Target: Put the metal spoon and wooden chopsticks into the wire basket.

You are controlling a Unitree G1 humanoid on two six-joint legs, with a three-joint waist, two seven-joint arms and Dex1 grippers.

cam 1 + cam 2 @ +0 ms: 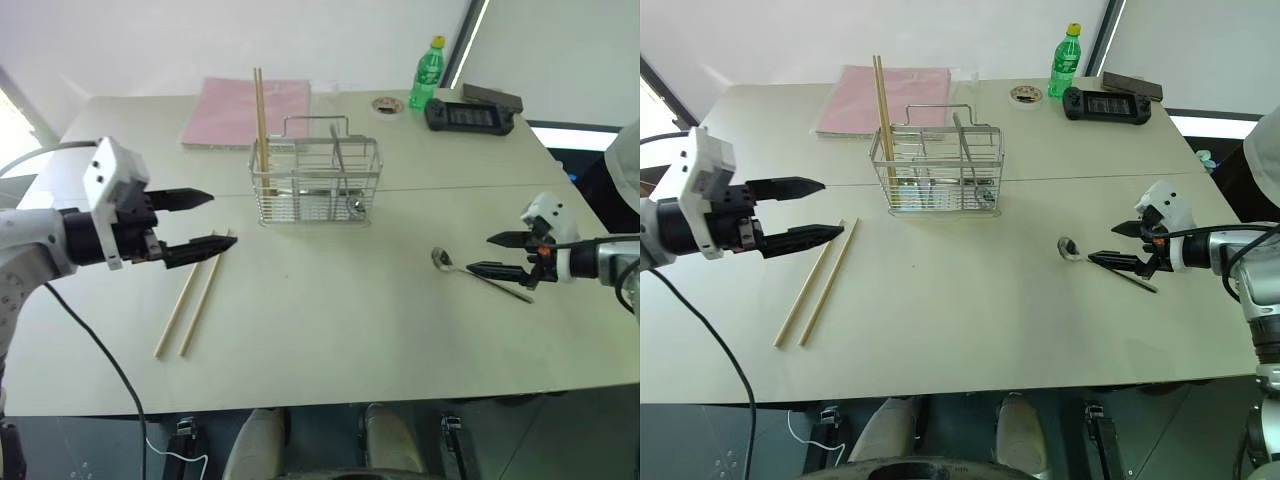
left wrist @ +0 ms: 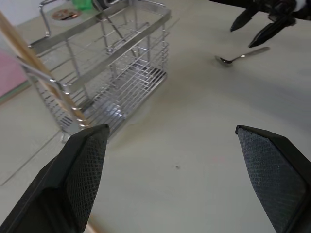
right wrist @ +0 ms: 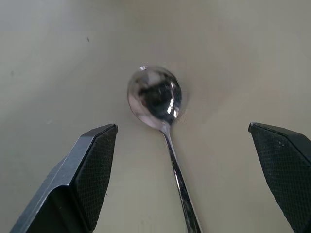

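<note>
Shiny oval-bowled metal spoon (image 3: 160, 116) btwn open right pincer (image 3: 189, 179) pads, flat on tbl.

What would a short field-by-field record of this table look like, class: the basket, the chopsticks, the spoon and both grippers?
wire basket: upright mid-table, one pair of chopsticks standing in it
wooden chopsticks: a pair lying flat on the table, left of the basket
metal spoon: lying flat on the table, right of the basket
left gripper: open, above the far ends of the chopsticks, holding nothing
right gripper: open, over the spoon's handle, holding nothing
</note>
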